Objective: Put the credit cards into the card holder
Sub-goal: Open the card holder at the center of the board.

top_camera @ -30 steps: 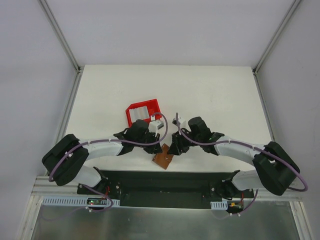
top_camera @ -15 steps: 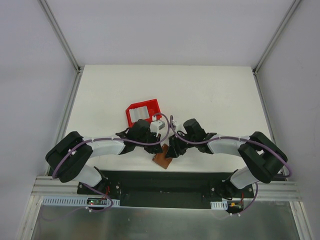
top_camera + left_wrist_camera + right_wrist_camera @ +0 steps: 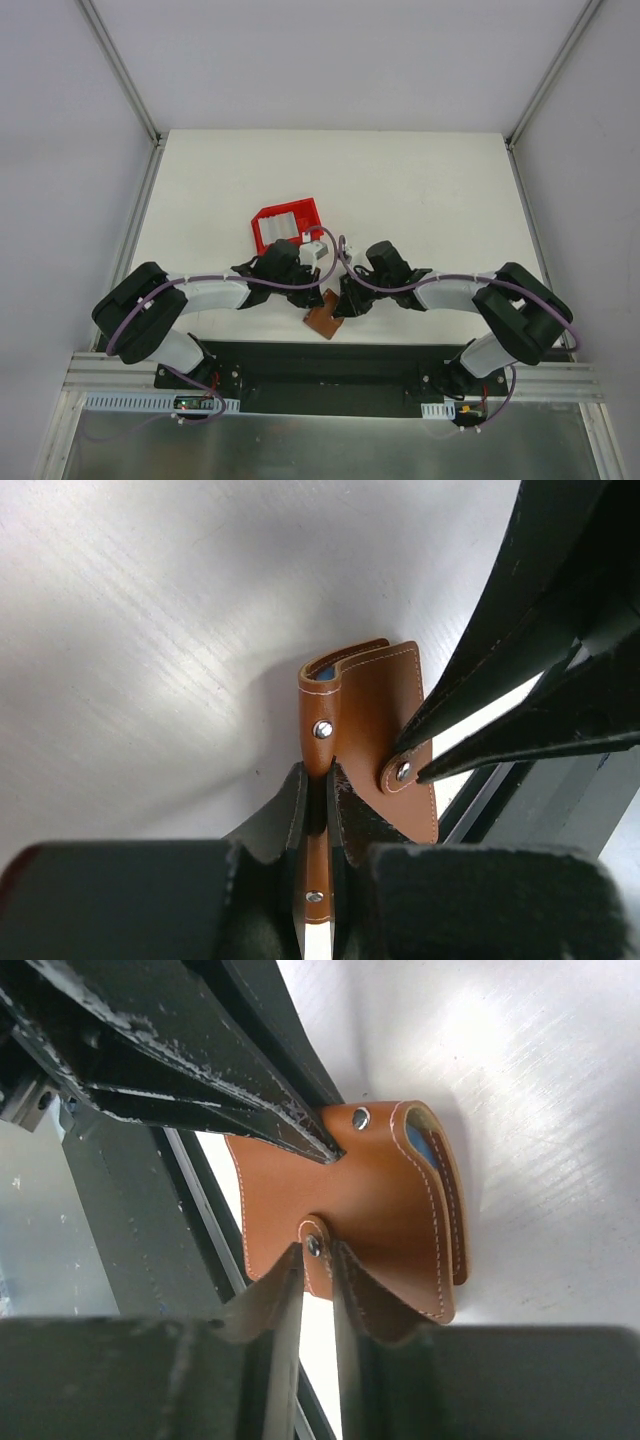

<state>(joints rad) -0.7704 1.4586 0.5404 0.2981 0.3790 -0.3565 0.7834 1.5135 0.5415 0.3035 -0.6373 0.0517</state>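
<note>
While clamped from 2 sides near the front edge of the white table [image 3: 150,630], small brown leather folding card holder [image 3: 370,1190], propped between both arms. Left gripper [image 3: 318,780] pressed tight on the holder's folded edge. Right gripper [image 3: 315,1260] pinching the snap tab, seemingly to pull the flaps apart and open the blue-grey pocket. Pale grey credit cards [image 3: 285,219] well apart, in a red plastic tray [image 3: 258,232], apparently not yet loaded.

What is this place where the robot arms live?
Probably a robot test bench in a lab, not a home: a white table boxed in by plain grey panels on metal frame rails, with a left arm and right arm bolted to a black base plate.
</note>
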